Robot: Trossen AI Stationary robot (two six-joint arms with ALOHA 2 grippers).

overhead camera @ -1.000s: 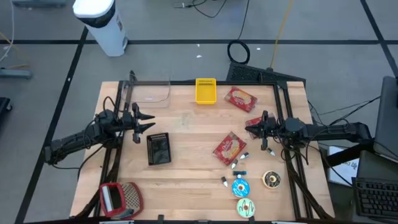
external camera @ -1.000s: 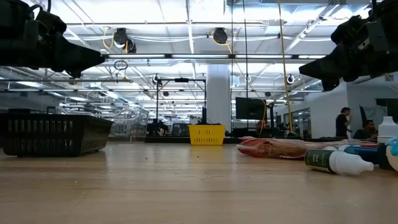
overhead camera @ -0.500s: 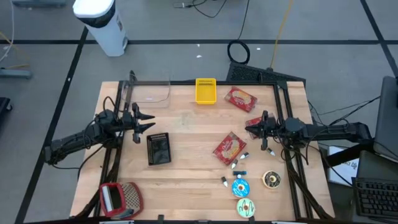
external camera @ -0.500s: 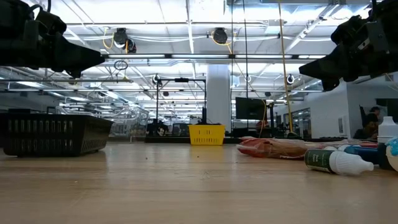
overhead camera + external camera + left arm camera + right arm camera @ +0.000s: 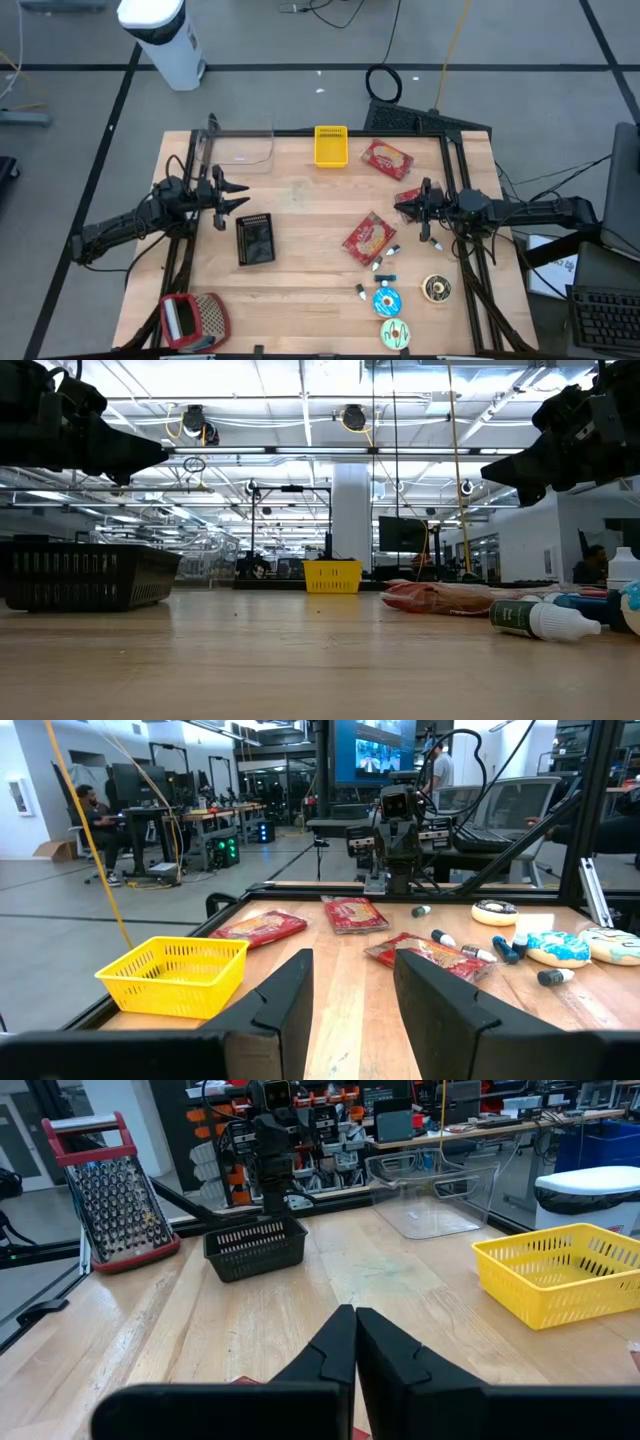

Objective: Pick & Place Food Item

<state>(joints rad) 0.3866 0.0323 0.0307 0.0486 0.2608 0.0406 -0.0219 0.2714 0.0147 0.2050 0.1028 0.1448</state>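
Three red snack packets lie flat on the table: one in the middle [image 5: 369,238], one at the far right [image 5: 388,158], and one [image 5: 408,196] just below my right gripper. Three donuts, blue [image 5: 386,300], chocolate [image 5: 436,289] and green [image 5: 395,334], rest near the near right corner. My left gripper [image 5: 240,196] hovers open above the table's left side, just beyond the black basket [image 5: 256,240]; its fingers stand apart in the left wrist view [image 5: 352,990]. My right gripper [image 5: 398,208] hovers shut at the right side [image 5: 354,1345]. Both are raised clear of the table in the low view.
A yellow basket [image 5: 331,146] and a clear container [image 5: 243,148] stand at the far edge. A red-handled grater [image 5: 195,318] lies at the near left corner. Small bottles and markers [image 5: 385,262] are scattered between the middle packet and the donuts. Bare wood lies in the table's middle.
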